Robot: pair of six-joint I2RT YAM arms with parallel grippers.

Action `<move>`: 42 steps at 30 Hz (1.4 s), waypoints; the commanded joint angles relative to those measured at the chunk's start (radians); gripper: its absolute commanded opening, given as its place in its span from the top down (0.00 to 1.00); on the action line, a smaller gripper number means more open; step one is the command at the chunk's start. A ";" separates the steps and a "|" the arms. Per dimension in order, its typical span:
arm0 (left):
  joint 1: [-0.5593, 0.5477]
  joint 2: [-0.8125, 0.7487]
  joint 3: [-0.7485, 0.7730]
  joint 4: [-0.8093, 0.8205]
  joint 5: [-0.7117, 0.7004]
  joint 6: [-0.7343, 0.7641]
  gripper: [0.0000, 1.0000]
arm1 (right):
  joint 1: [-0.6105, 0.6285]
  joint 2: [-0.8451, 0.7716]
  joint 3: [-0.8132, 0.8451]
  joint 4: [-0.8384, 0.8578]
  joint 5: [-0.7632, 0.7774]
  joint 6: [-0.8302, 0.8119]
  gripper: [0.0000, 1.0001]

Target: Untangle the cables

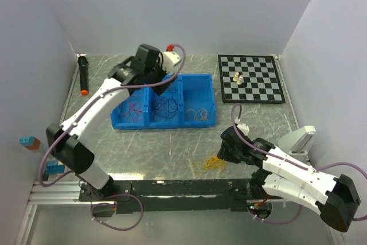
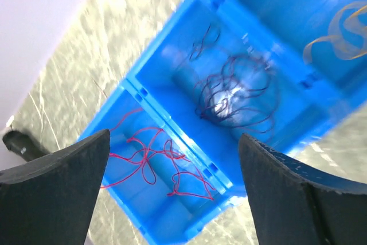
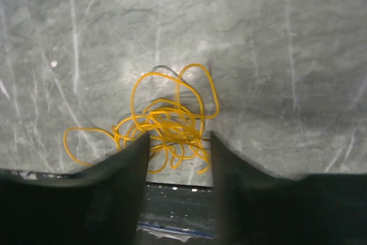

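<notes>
Cables: yellow tangle loose on near side of blue bin, red wires and dark wires in its compartments; right gripper part-open astride tangle, best pinch one outer loop; left gripper wide open, empty, above bin.

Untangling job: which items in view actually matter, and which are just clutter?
Job: red cables, dark cables, yellow cables in the bin, loose yellow cable pile, blue compartment bin.
Clutter: chessboard, chess pieces, black marker, toy blocks.

Red cables, dark cables lie in bin; yellow cables tangle on table.
</notes>
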 commanded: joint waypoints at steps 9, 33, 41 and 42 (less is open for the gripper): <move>-0.087 -0.301 -0.162 -0.213 0.477 0.036 0.01 | 0.038 -0.027 0.049 0.190 -0.092 -0.010 1.00; -0.687 -0.174 -0.713 0.404 0.315 0.440 0.14 | 0.049 -0.227 -0.041 -0.043 0.102 0.122 0.56; -0.732 -0.046 -0.735 0.505 0.321 0.570 0.23 | 0.048 -0.245 -0.118 0.048 0.073 0.120 0.57; -0.736 -0.029 -0.733 0.526 0.313 0.581 0.24 | 0.048 -0.244 -0.118 0.046 0.076 0.117 0.57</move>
